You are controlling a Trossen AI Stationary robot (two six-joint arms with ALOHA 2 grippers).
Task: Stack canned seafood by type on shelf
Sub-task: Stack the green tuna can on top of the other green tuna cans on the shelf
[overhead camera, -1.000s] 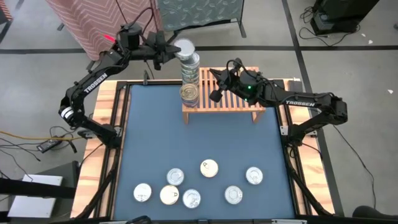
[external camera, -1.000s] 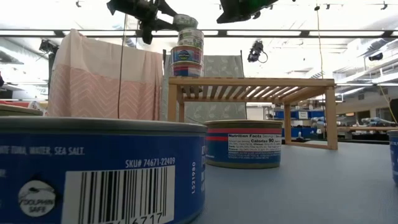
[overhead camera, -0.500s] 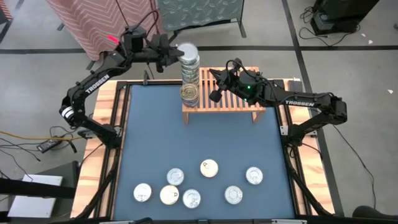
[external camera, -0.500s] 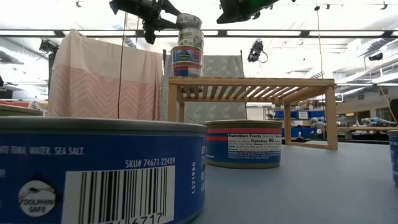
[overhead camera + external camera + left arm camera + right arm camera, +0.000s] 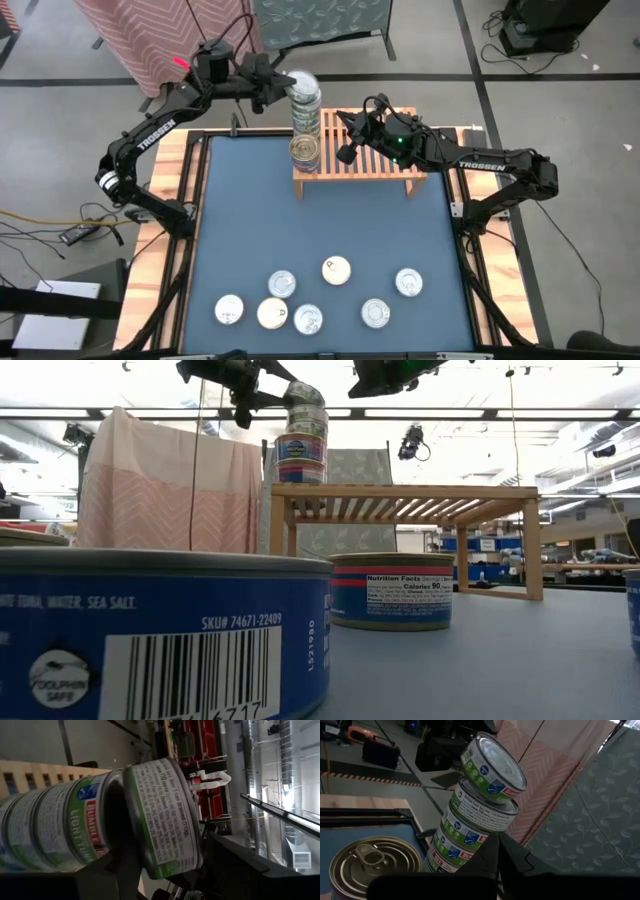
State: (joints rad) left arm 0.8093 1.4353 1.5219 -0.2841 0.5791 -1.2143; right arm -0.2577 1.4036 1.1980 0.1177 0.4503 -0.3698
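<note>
Fingers of the left gripper sit on either side of the top can of a tower of five cans. From the left wrist view one dark finger lies against the can's lower rim and the other stands just beside its lid. I cannot tell whether they are pinching it or have let go. That top can is tilted, with one edge lifted off the can below it, and its green and white label faces the right arm's camera. The four cans under it sit flat on one another, though slightly out of line.

The tower stands at the left end of the shelf, a low slatted wooden rack at the far side of the blue mat. Just in front of the tower, also on the shelf's left end, is a stack of two cans, the upper one gold-topped with a pull tab.

The right gripper hangs above the middle of the shelf, near the tower but not touching it, with its fingers pressed together and nothing between them.

Seven loose cans lie on the near part of the mat, well apart from the shelf. Five are silver-topped, such as one at the right. Two are cream-topped, one nearest the shelf and one in the lower row.
</note>
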